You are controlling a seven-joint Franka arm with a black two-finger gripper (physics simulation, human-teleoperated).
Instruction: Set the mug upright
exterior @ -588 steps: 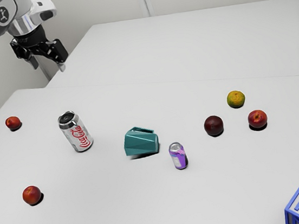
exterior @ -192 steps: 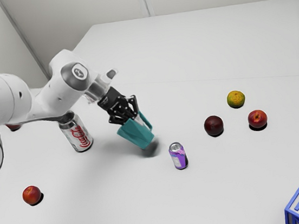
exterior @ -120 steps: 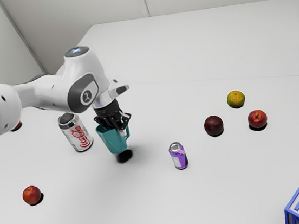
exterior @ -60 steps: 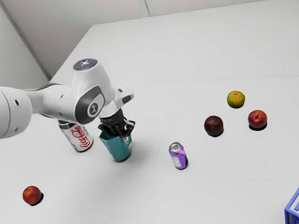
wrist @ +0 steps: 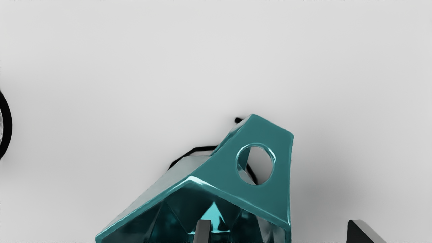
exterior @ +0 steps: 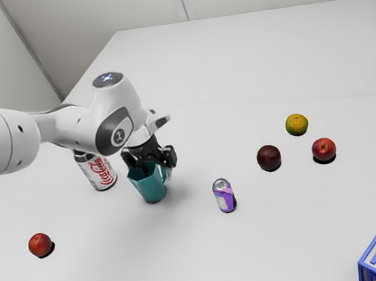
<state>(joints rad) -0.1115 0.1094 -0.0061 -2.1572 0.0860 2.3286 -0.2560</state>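
My white jointed arm (exterior: pixel 69 125) bends downward; black two-finger gripper (exterior: pixel 156 171) spread wide, straddling the wall of the upright, glossy teal mug (exterior: pixel 150 187).

**One Flank Crowded, One Open**

A Coke can (exterior: pixel 98 172) crowds you at the exterior view's left; bare table (exterior: pixel 192 181) opens toward the purple can (exterior: pixel 224 196). The wall of the mug (exterior: pixel 150 188) stands between your pincer's (exterior: pixel 157 171) parted fingers.

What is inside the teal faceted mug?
Inside the teal faceted mug, glossy inner walls show. One finger of the open black gripper stands over or within the mouth; how deep, I cannot tell. It hides the part of the interior behind it.
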